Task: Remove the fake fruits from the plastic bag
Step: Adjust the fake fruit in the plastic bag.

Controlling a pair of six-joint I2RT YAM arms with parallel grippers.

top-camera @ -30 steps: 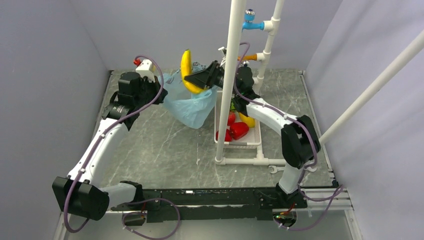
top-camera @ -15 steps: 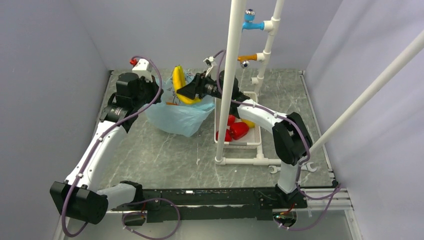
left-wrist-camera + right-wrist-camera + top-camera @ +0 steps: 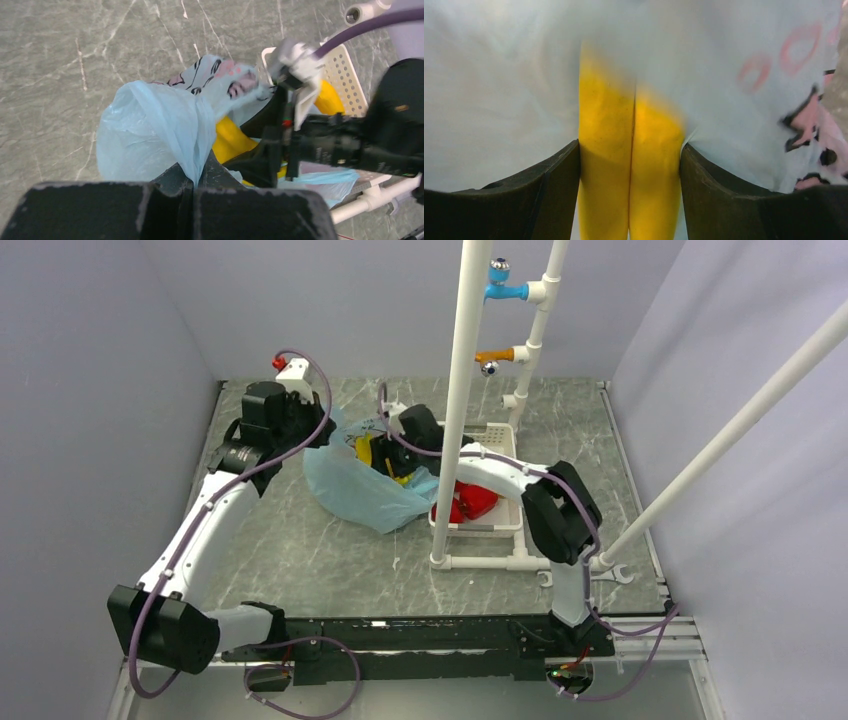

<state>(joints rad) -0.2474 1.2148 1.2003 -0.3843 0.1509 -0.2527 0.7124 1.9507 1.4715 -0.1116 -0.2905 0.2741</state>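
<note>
The light-blue plastic bag (image 3: 350, 488) lies at the back middle of the table. My left gripper (image 3: 318, 432) is shut on its rim, and the film is pinched between the jaws in the left wrist view (image 3: 194, 176). My right gripper (image 3: 385, 455) is down inside the bag's mouth. It is shut on a yellow banana (image 3: 609, 190), which sits between both fingers (image 3: 549, 190) with bag film (image 3: 499, 75) all around. The banana also shows in the left wrist view (image 3: 230, 141). Red fruits (image 3: 478, 500) lie in the white basket (image 3: 505, 527).
A white pipe frame with an upright post (image 3: 455, 400) stands just in front of the basket, close to my right arm. Valves with blue and orange handles are on the pipe at the back. A slanted white pipe crosses the right side. A yellow piece (image 3: 330, 97) lies in the basket.
My right gripper has come straight down with the banana, from high above the bag into the bag's mouth. The bag has shifted and spread lower on the table.
</note>
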